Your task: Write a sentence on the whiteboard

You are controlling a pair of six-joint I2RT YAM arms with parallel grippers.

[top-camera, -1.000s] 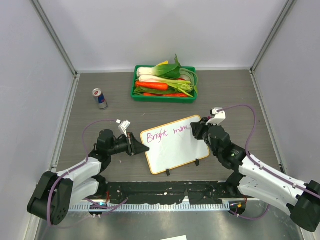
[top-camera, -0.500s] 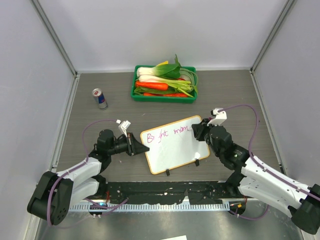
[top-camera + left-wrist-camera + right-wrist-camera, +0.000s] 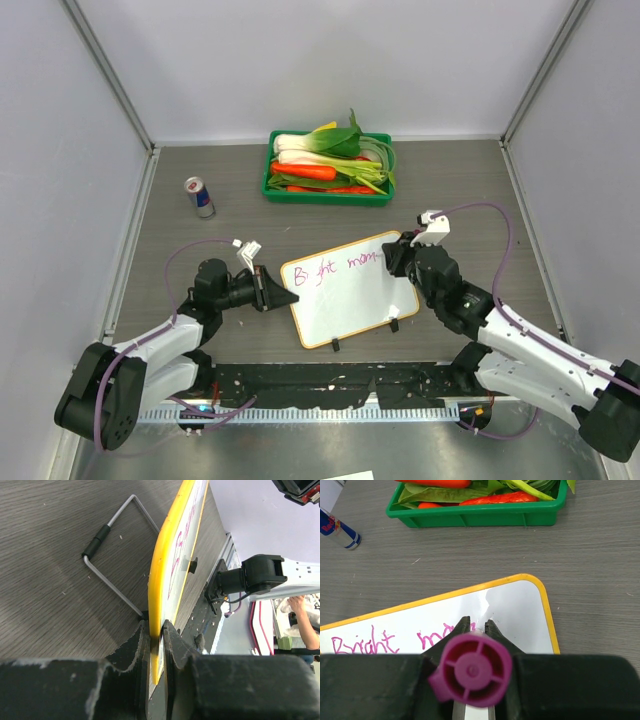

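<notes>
Left fingers (image 3: 142, 645) are clamped on the whiteboard's (image 3: 345, 300) left edge; my right fingers (image 3: 464, 629) grip a purple marker (image 3: 470, 674) over the sentence's (image 3: 365, 644) end.

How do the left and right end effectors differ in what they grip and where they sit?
The left end effector clamps the edge of the whiteboard; the right end effector grips a purple marker. The left sits at the board's left side, the right over its far right corner, by the writing. Both are shut on something.
</notes>
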